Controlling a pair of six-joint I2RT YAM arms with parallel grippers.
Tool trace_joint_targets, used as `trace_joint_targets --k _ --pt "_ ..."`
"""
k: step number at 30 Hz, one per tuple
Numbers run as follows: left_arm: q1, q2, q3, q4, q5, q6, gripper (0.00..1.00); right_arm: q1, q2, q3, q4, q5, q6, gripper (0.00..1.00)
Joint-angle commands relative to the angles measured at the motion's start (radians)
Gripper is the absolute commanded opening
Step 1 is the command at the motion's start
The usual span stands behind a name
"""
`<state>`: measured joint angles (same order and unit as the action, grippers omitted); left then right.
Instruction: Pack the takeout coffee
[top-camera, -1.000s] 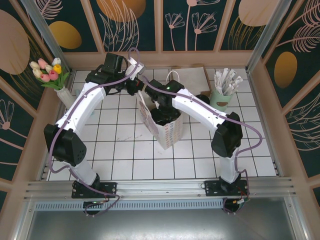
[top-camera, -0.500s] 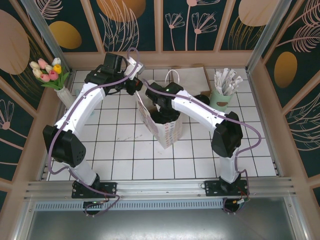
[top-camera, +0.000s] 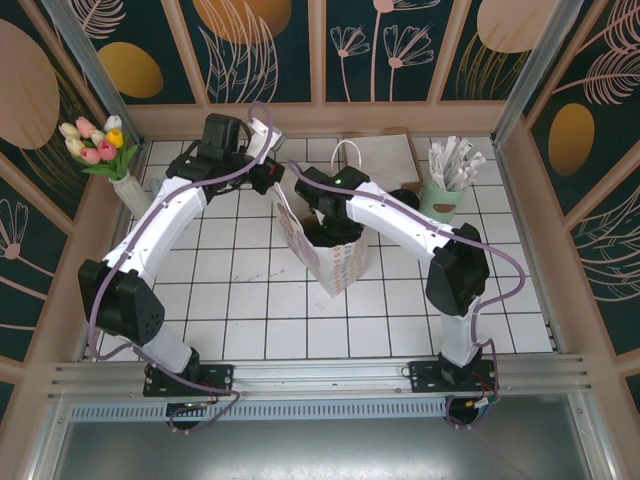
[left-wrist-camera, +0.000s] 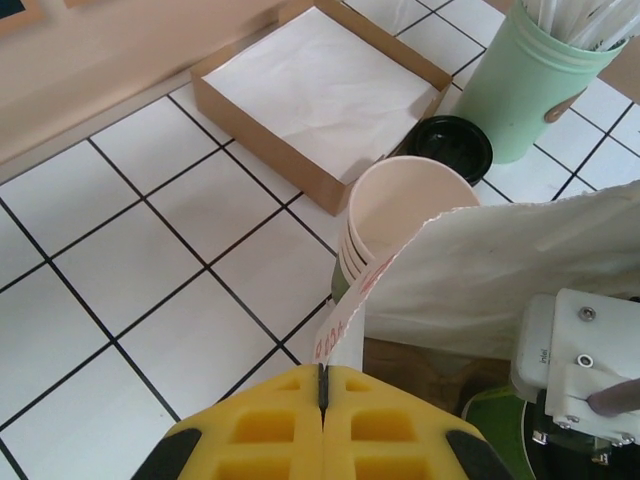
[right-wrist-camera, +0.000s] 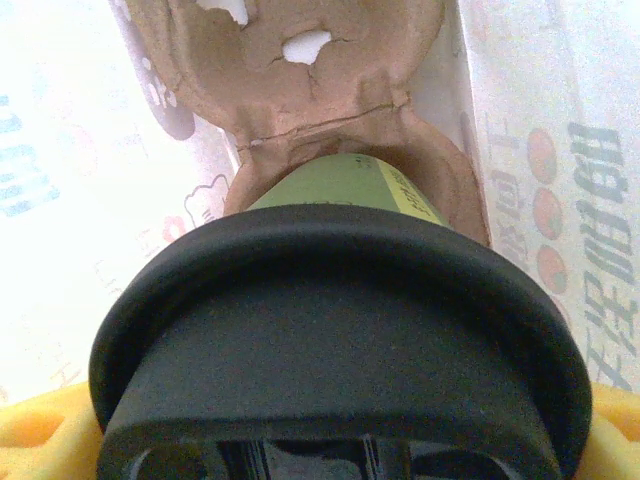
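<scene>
Reaching down into paper bag (top-camera: 340, 265) at mid-table (top-camera: 250, 300) with right gripper (right-wrist-camera: 320, 435) clamped round takeout coffee (right-wrist-camera: 340, 300), above pulp carrier (right-wrist-camera: 310, 90); pinching bag's rim tight with left gripper (left-wrist-camera: 322, 388).

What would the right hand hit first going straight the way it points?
Likely the brown pulp cup carrier inside the paper bag; the takeout coffee in the right hand would touch first.

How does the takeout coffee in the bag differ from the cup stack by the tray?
The takeout coffee wears a black lid; the cup stack is open-topped. The coffee is a single cup down inside the bag; the stack is several nested cups on the table. Both are upright paper cups.
</scene>
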<state>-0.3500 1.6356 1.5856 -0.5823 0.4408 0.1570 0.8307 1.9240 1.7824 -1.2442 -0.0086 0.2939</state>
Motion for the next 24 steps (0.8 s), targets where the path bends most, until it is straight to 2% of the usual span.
trace_joint_targets --k 1,6,16,24 --pt "0.003 0.067 0.101 -0.119 0.012 0.048 0.00 -0.007 -0.043 -0.011 -0.017 -0.008 -0.002 0.72" --pt "0.003 0.111 0.137 -0.139 0.028 0.052 0.00 -0.011 -0.041 -0.010 -0.020 -0.006 -0.004 0.72" --pt "0.003 0.031 0.047 -0.018 -0.004 0.033 0.00 -0.013 -0.024 0.009 -0.046 -0.013 -0.010 0.71" --pt "0.003 0.053 0.114 -0.094 0.038 0.055 0.00 -0.015 0.005 0.045 -0.089 -0.006 0.001 0.71"
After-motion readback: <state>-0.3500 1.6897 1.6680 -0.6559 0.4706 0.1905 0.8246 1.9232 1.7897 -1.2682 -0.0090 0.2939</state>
